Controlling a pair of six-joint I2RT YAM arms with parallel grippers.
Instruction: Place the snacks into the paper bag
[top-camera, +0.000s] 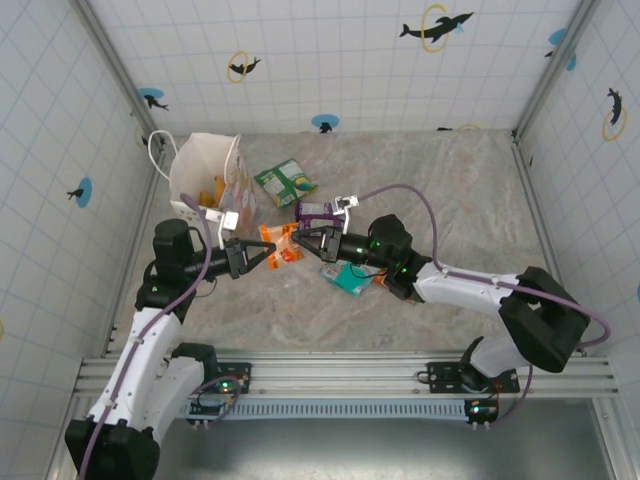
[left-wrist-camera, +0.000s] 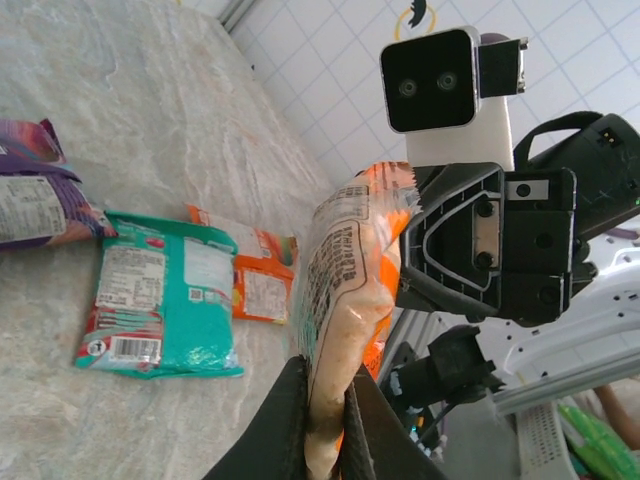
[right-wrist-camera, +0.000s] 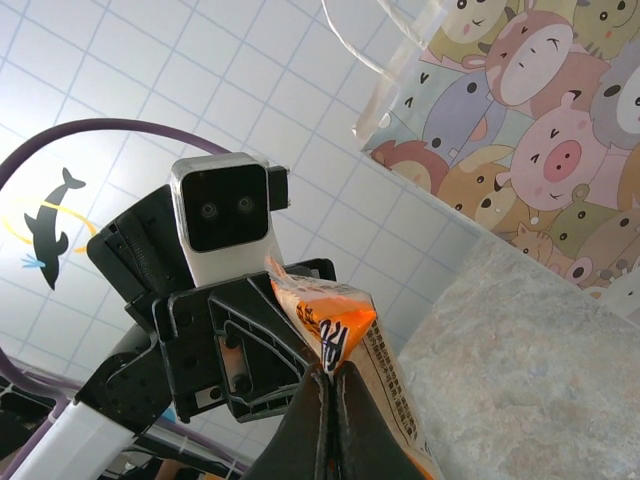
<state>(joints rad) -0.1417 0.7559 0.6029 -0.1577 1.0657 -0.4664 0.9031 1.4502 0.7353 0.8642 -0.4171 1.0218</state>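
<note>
Both hands meet over the middle of the tabletop (top-camera: 450, 200). My left hand (top-camera: 257, 256) is pinching one end of an orange snack packet (top-camera: 283, 246), and my right hand (top-camera: 304, 240) is pinched tight on the opposite end. The packet is held between them, clear of the surface. The paper bag (top-camera: 200, 170) stands upright at far left, mouth open, just beyond the left hand. Loose snacks: green-white packet (top-camera: 285, 182) near the bag, purple packet (top-camera: 318, 210) beside the right hand, teal packet (top-camera: 350, 278) close under the right arm.

Packet (top-camera: 283, 246) between left hand (top-camera: 264, 250) and right hand (top-camera: 302, 240), paper bag (top-camera: 188, 172) behind.
</note>
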